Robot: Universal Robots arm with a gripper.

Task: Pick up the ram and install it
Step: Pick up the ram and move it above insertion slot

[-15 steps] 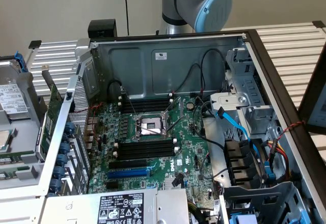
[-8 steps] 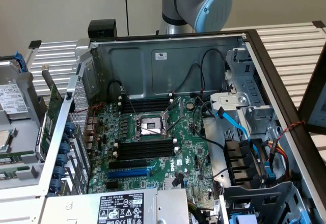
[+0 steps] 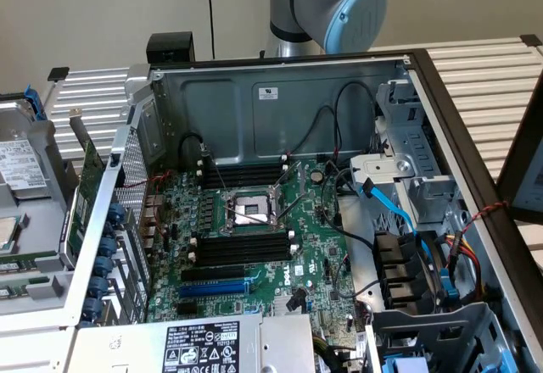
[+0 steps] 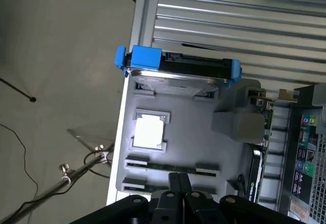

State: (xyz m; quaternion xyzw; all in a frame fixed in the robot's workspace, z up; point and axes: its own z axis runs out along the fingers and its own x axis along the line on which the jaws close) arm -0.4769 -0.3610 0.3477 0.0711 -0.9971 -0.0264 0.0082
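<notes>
The ram [image 4: 164, 167] is a thin green stick standing on edge in a holder of the grey parts tray [image 4: 188, 117]. In the wrist view my gripper [image 4: 178, 178] hovers over that tray, its two dark fingers pressed together and shut on nothing, with the tips right by the ram's middle. In the exterior view the same tray [image 3: 34, 220] sits at the exterior view's left of the open computer case, and the ram [image 3: 21, 264] shows as a green strip in it. Black memory slots [image 3: 242, 247] flank the processor socket [image 3: 252, 210] on the motherboard.
The tray also holds a hard drive in a blue bracket [image 4: 175, 66] and a square chip [image 4: 148, 132]. A green expansion card [image 3: 85, 195] stands by the case's rear wall. Cables and a drive cage [image 3: 407, 263] crowd the case's right side. The arm's joint [image 3: 339, 8] rises behind the case.
</notes>
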